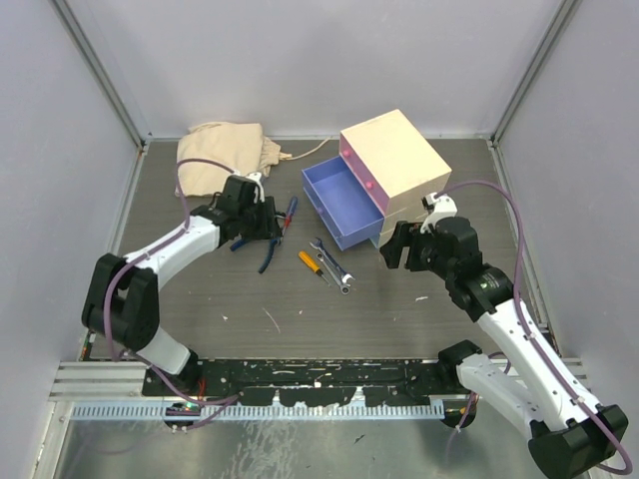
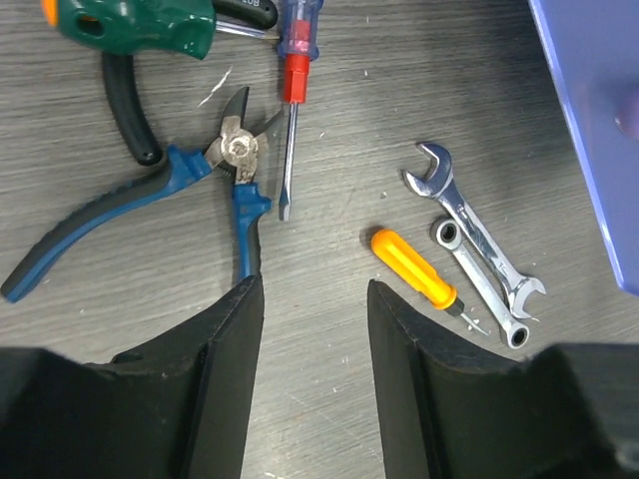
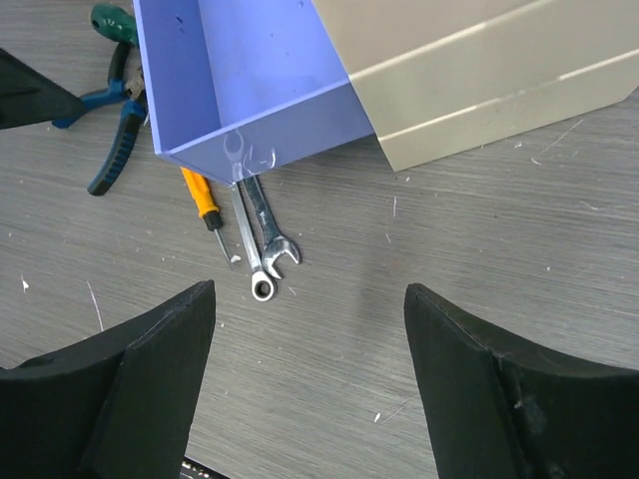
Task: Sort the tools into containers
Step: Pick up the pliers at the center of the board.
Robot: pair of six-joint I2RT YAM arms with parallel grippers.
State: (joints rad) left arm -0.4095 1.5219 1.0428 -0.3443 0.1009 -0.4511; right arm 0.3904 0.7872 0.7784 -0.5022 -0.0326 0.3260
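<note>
The cream chest (image 1: 399, 165) stands at the back right with its blue drawer (image 1: 339, 200) pulled out and empty. Two silver spanners (image 2: 469, 215) and an orange-handled screwdriver (image 2: 411, 266) lie together in front of the drawer. Blue-handled pliers (image 2: 110, 215), a red-and-blue screwdriver (image 2: 293, 80), a green-handled screwdriver (image 2: 150, 25) and a black handle (image 2: 128, 110) lie to their left. My left gripper (image 2: 314, 284) is half open over the pliers, its left finger just beside one pliers handle. My right gripper (image 3: 310, 289) hangs wide open by the chest's near corner, holding nothing.
A beige cloth (image 1: 225, 150) is bunched at the back left corner. Grey walls close in the table on three sides. A metal rail (image 1: 300, 389) runs along the near edge between the arm bases.
</note>
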